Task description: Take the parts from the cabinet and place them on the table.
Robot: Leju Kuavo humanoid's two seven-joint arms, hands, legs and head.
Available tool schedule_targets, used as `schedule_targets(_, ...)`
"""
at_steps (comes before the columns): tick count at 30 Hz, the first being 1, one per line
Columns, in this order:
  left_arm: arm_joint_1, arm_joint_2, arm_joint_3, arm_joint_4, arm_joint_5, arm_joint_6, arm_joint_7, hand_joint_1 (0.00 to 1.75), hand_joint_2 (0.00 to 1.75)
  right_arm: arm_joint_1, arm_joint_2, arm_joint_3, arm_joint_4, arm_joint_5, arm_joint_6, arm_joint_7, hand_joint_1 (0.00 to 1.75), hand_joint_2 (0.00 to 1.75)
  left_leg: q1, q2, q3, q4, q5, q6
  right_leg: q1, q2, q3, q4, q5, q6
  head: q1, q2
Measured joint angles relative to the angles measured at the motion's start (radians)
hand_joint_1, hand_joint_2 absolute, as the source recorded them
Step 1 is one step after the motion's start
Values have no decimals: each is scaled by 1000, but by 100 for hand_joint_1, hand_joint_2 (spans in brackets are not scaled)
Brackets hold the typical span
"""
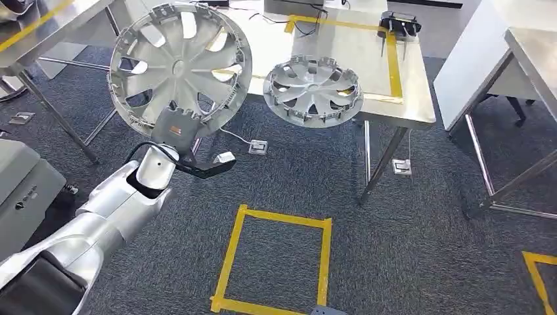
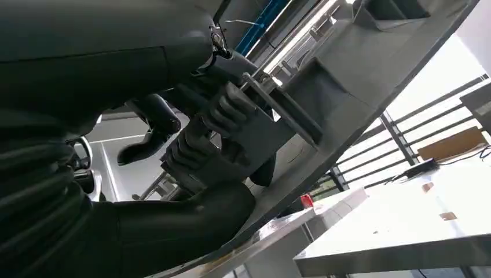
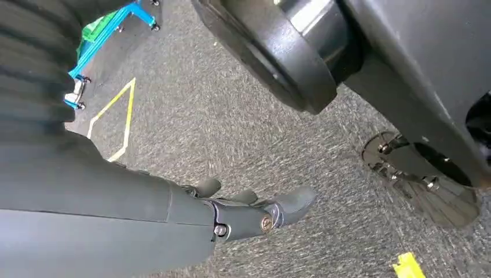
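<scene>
Silver plastic hubcap, round, spoked with cut-outs, stands upright above left hand, rim pinched in dark ribbed fingers. Second hubcap lies beyond hand, overhanging steel worktop edge. Right hand hangs over grey carpet, fingers apart, holding nothing.

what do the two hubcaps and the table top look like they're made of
Both silver spoked hubcaps, the one held up and the one on the table, look like moulded plastic with matte silver paint: thin ribs and clips around the rim. The table top looks like brushed stainless steel, with a bright, uneven sheen.
</scene>
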Motion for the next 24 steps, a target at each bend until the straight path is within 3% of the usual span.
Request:
schedule_targets(1, 0, -2, 0, 0, 0, 0, 0, 175, 175, 0, 0, 0, 0, 0, 0, 0, 0, 175, 2, 3, 2, -4, 3, 4, 0, -12, -10, 19, -16, -2, 0, 0)
schedule_targets(2, -1, -2, 0, 0, 0, 0, 0, 175, 175, -1, 0, 0, 0, 0, 0, 0, 0, 175, 3, 5, 2, -5, 4, 7, 3, -20, -32, 70, -52, -4, 0, 0)
schedule_targets(4, 1, -2, 0, 1, 0, 0, 0, 175, 175, 0, 1, 0, 0, 0, 0, 0, 0, 175, 0, 7, 0, -5, 1, 11, 4, -23, -105, 236, -129, -6, 0, 0)
schedule_targets(5, 3, -2, 0, 2, 0, -2, 0, 175, 175, 0, 1, 0, 0, 0, 0, -1, 0, 175, -1, 9, 0, -4, 1, 11, 5, -23, -133, 299, -148, -7, 0, 0)
schedule_targets(6, 5, -2, 0, 2, -1, -5, -1, 175, 175, -3, 1, 0, 0, 0, 0, -1, 0, 175, -1, 10, 0, -4, 0, 10, 7, -24, -141, 318, -144, -10, 0, 0)
schedule_targets(7, 6, -1, 0, 2, -1, -6, -1, 175, 175, -3, 1, 0, 0, 2, 0, 0, 0, 175, -1, 10, 0, -4, 0, 9, 8, -25, -126, 292, -124, -13, 0, 0)
schedule_targets(8, 6, -1, 0, 2, -1, -8, -1, 175, 175, -3, 1, 0, 0, 3, 0, 2, 0, 175, -1, 10, 1, -3, -1, 7, 8, -26, -88, 223, -87, -18, 0, 0)
schedule_targets(9, 5, -1, 0, 1, -1, -9, -2, 175, 175, -3, 1, 0, 0, 7, 0, 2, 0, 175, -1, 10, 2, -1, -4, 4, 9, -30, -34, 121, -44, -25, 0, 0)
schedule_targets(10, 5, -1, 0, 1, -1, -9, -1, 175, 175, -4, 1, 0, 0, 9, 0, 2, 0, 175, -1, 10, 2, 2, -6, -1, 12, -37, 8, 37, -30, -33, 0, 0)
schedule_targets(11, 4, 2, 0, 2, -1, -9, 0, 175, 175, -6, 1, 0, 0, 11, 0, 2, 0, 175, -8, 10, -3, 5, -8, -9, 20, -43, 18, 21, -47, -35, 0, 0)
schedule_targets(14, 4, 4, 0, 2, -5, -16, -3, 175, 175, -5, 1, 0, 0, 13, 0, 2, 0, 175, -1, 11, 1, -1, -12, -28, 25, -37, 20, 19, -50, -45, 0, 0)
schedule_targets(16, 4, 8, 0, -2, -7, -18, -3, 175, 175, -4, 1, 0, 0, 14, 0, 2, 0, 175, -1, 10, -3, 11, -18, -43, 13, -36, 41, 5, -48, -57, -1, 0)
schedule_targets(17, 3, 9, 0, -2, -7, -18, -3, 175, 175, -6, 1, 0, 0, 14, 0, 1, 0, 175, 1, 10, -21, 54, -35, -52, 11, -35, 49, 4, -53, -64, -6, 0)
schedule_targets(18, 3, 13, 0, -2, -8, -18, -3, 175, 175, -7, 1, 0, 0, 14, 0, 1, 0, 175, 5, 10, -59, 123, -62, -59, 11, -34, 56, 4, -58, -70, -6, 0)
schedule_targets(20, 8, 14, 0, -1, -11, -19, -3, 175, 175, -4, 3, 0, 0, 15, 0, 1, 0, 175, 14, 10, -143, 263, -98, -70, 9, -33, 74, 5, -76, -70, -6, 0)
schedule_targets(21, 11, 15, 0, -1, -11, -21, -3, 175, 175, -3, 3, 0, 0, 15, 0, 2, 0, 175, 19, 10, -169, 292, -90, -74, 7, -31, 86, 5, -85, -68, -6, 0)
schedule_targets(22, 14, 16, 0, -1, -11, -22, -3, 175, 175, -2, 3, 0, 0, 16, 0, 1, 0, 175, 24, 10, -169, 270, -56, -78, 4, -28, 99, 6, -96, -65, -6, 0)
schedule_targets(24, 16, 18, 0, -1, -11, -24, -3, 175, 175, -2, 3, 0, 0, 18, 0, 1, 0, 175, 30, 10, -114, 124, 53, -84, -5, -20, 129, 8, -121, -55, -6, 0)
